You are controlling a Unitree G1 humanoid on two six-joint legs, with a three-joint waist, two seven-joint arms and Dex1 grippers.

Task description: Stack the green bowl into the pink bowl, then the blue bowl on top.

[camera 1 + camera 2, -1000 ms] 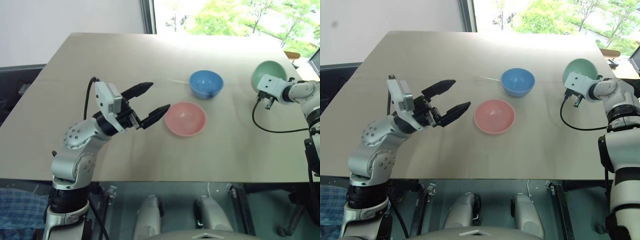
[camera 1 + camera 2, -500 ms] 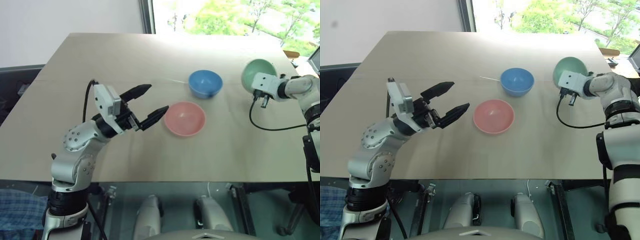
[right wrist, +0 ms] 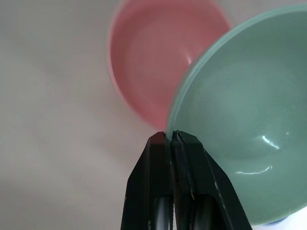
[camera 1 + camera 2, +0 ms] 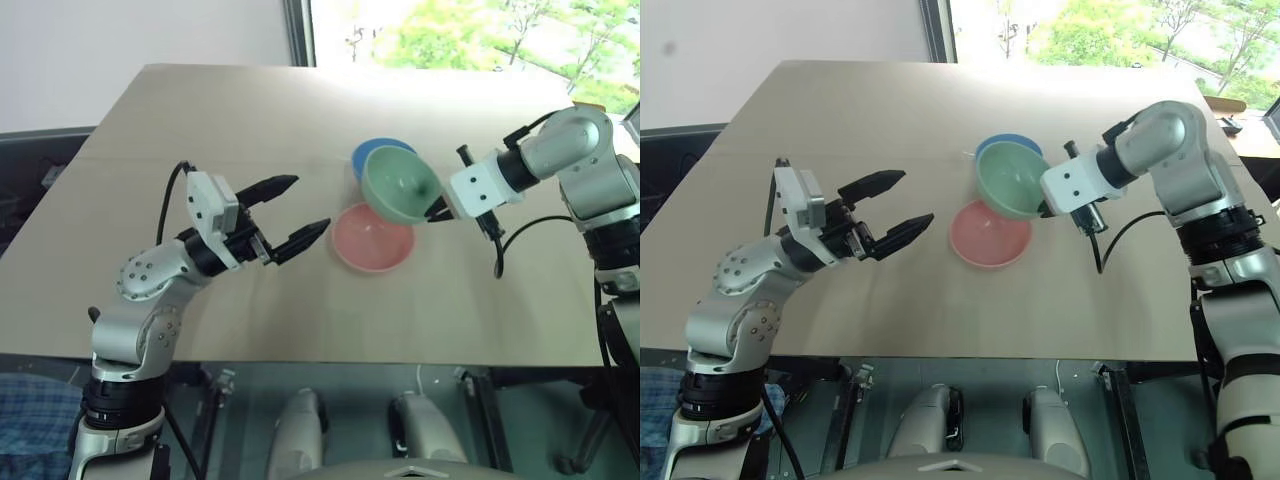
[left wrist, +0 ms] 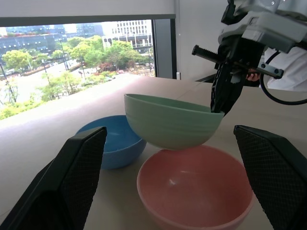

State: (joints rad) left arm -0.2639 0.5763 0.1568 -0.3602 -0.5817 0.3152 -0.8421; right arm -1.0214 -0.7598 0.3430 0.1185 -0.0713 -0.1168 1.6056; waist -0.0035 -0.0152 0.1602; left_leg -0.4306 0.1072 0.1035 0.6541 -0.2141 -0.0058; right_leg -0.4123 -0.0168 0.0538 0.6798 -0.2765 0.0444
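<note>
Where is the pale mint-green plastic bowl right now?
The pale mint-green plastic bowl hangs in the air right of centre, pinched at its rim by the right gripper, above the salmon-pink bowl and in front of the sky-blue bowl.

Smooth, faintly glossy plastic is being shown by the green bowl (image 4: 400, 184), the pink bowl (image 4: 372, 238) and the blue bowl (image 5: 111, 139), while a matt, pale wood-look surface is being presented by the table (image 4: 250, 110) and a textured black finish by the left gripper's fingers (image 5: 76, 172).
</note>
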